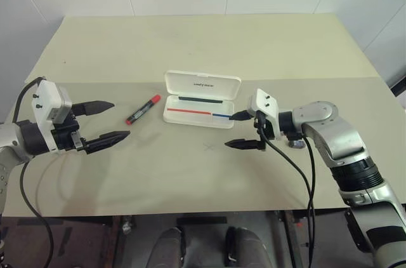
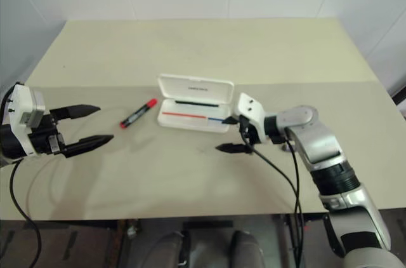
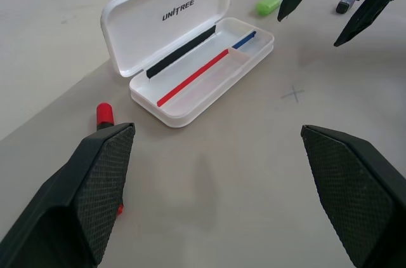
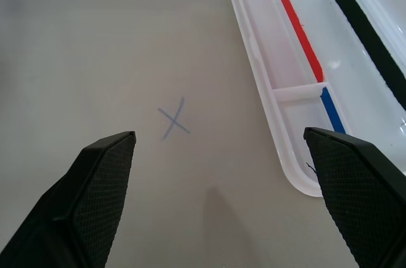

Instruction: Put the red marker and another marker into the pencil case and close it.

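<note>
Left eye view: the white pencil case (image 1: 198, 108) lies open in the middle of the tabletop (image 1: 190, 46), lid up. The red marker (image 1: 143, 110) rests just to its left, apart from it. The left pincer (image 1: 104, 122) hovers spread and empty near that marker. The right pincer (image 1: 244, 129), also spread and empty, hangs by the case's right end. A light green marker (image 3: 271, 1) lies beyond the case, beside the right pincer.
</note>
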`<action>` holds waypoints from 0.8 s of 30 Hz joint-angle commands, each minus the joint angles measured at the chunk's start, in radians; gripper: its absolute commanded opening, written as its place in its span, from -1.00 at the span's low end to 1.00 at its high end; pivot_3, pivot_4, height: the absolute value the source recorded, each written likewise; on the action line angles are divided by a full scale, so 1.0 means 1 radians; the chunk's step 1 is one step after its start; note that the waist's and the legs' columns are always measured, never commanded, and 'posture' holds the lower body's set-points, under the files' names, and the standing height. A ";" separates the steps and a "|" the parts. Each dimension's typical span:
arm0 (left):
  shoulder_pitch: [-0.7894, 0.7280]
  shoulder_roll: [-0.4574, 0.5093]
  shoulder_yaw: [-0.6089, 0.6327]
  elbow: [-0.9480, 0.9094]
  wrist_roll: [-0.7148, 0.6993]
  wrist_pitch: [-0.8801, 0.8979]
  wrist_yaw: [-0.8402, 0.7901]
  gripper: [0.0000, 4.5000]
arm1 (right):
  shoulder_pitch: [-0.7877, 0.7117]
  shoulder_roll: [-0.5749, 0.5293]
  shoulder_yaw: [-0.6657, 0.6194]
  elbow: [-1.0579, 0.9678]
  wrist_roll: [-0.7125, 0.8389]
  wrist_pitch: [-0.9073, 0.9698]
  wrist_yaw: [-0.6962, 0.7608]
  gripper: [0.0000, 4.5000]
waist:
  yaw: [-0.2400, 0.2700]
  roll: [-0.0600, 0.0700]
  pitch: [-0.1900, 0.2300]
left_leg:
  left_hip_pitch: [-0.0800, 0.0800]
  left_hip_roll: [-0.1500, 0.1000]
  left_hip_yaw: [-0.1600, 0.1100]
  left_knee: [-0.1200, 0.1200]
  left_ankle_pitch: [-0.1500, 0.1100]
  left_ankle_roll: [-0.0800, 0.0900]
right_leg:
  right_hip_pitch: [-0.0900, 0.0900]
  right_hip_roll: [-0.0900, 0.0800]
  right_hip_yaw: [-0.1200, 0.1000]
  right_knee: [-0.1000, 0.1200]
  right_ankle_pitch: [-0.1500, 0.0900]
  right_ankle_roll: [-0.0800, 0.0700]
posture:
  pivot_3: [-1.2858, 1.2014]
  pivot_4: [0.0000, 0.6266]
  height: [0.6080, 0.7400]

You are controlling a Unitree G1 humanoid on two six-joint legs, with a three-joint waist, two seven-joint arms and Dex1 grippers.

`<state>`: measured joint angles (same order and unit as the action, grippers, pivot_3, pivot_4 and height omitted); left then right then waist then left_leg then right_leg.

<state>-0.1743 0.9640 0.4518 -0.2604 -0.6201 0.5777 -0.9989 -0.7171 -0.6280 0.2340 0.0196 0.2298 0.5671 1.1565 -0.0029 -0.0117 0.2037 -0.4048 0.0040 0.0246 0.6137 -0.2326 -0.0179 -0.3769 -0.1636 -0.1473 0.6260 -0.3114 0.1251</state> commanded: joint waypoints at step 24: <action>-0.038 0.018 -0.013 0.024 0.022 -0.052 -0.007 0.99 | -0.103 0.118 0.057 0.106 -0.068 -0.077 -0.032 1.00 | -0.001 0.000 0.000 | 0.000 0.000 0.001 0.000 0.000 0.000 | -0.001 0.001 0.001 0.000 0.000 0.000 | 0.03 -0.52 1.00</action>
<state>-0.1966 0.9640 0.4237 -0.2236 -0.6025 0.5433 -1.0055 -0.8026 -0.5122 0.2876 0.1255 0.1705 0.5171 1.1250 -0.0044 -0.0117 0.2037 -0.4047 0.0044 0.0254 0.6137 -0.2326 -0.0179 -0.3775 -0.1630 -0.1465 0.6262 -0.3112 0.1247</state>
